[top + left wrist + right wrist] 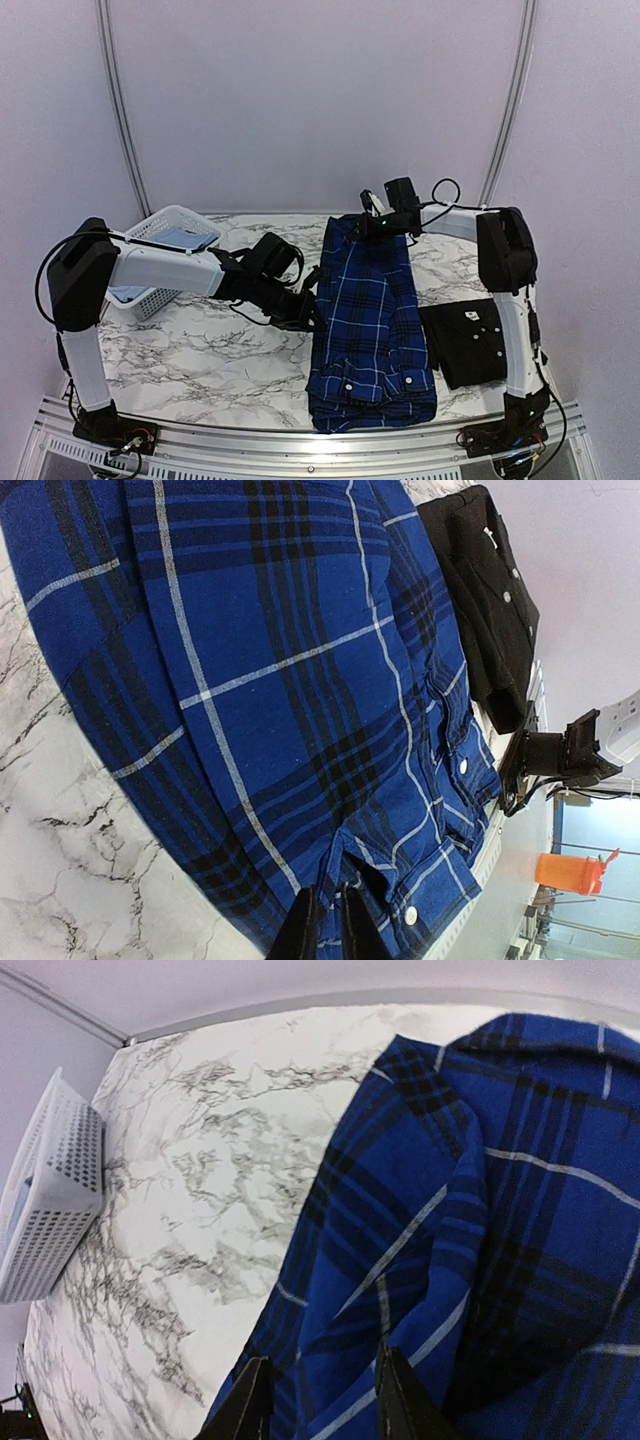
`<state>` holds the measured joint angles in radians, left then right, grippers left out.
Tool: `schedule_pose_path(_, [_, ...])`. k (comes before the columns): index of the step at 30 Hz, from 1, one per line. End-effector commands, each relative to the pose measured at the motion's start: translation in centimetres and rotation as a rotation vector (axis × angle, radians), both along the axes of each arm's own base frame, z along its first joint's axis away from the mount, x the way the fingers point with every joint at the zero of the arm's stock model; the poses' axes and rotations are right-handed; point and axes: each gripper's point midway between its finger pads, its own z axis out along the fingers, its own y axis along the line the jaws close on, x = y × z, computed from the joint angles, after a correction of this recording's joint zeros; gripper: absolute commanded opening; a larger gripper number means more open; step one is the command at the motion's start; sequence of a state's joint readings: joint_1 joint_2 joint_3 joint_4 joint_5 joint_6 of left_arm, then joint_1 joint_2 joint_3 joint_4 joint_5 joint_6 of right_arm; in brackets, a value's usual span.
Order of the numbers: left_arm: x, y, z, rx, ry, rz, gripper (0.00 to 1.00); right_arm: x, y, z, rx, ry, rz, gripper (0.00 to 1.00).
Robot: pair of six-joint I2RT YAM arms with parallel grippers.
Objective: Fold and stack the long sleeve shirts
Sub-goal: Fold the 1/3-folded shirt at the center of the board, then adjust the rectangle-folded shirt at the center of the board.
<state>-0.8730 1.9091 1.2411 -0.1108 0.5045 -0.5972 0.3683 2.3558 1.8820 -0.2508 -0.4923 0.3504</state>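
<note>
The blue-and-navy plaid shirt (372, 320) lies folded lengthwise in a long strip down the middle of the table. My left gripper (306, 318) is at its left edge; in the left wrist view the gripper (325, 925) is shut on a fold of the plaid cloth (290, 660) near a buttoned cuff. My right gripper (368, 226) is at the shirt's far end, open, its fingers astride a raised fold of plaid (470, 1240). The black shirt (467, 342) lies folded at the right. The pale blue shirt (188, 238) lies in the basket.
The white lattice basket (152, 262) stands at the back left, also in the right wrist view (50, 1190). The marble tabletop (200, 350) shows bare left of the plaid shirt. An orange cup (570, 872) stands off the table beyond the near edge.
</note>
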Motion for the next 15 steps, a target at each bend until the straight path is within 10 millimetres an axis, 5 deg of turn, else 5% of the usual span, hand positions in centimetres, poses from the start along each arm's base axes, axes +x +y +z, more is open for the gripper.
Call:
schedule_pose_path(1, [-0.3,0.0,-0.8,0.02,0.005,-0.017,0.11,-2.4,0.4,8.8,0.005,-0.162,0.03,0.34])
schedule_pose_path(9, [-0.2,-0.6,-0.6,0.006,0.012,-0.028,0.11,-9.4,2.3,5.9,0.055,-0.089,0.095,0.36])
schedule_pose_path(15, [0.1,-0.7,-0.8,0.014,0.005,-0.033,0.11,-9.9,0.9,1.9,0.058,-0.01,0.061,0.35])
